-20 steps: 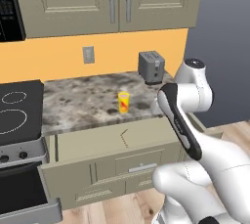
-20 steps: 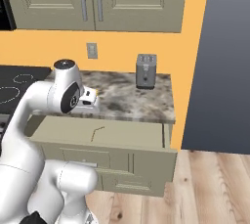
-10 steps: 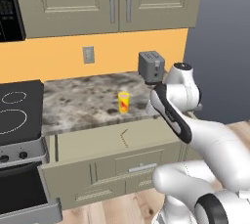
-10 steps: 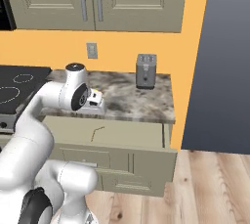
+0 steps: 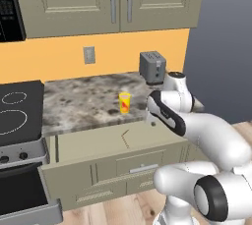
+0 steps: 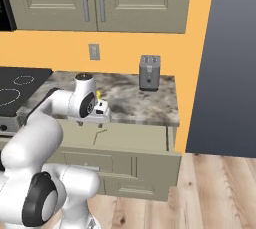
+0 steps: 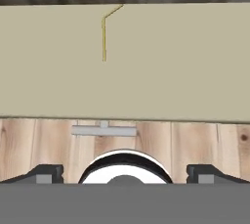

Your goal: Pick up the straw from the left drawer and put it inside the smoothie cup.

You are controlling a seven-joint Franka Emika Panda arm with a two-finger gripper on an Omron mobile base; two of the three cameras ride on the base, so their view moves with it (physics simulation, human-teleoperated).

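a: looking at the arm, how is it posed?

b: it rises from the base, folds forward at a dark elbow and bends down over the open left drawer [image 5: 98,143]. the hand points down near the drawer's middle, with the tool [image 6: 102,113] hanging above the drawer floor, touching nothing.

a: and the tool's fingers?

b: spread wide with nothing between them; in the hand view the two dark tips [image 7: 41,173] sit far apart at the bottom edge.

a: where is the straw?

b: the straw [image 7: 104,34] lies flat on the drawer floor, near the middle, with a bent far end toward the tabletop [image 5: 88,103] edge. it is just left of the tool.

a: the smoothie cup?

b: the smoothie cup [image 5: 125,102] stands upright on the tabletop, just beyond the drawer, left of the grey toaster [image 5: 152,67].
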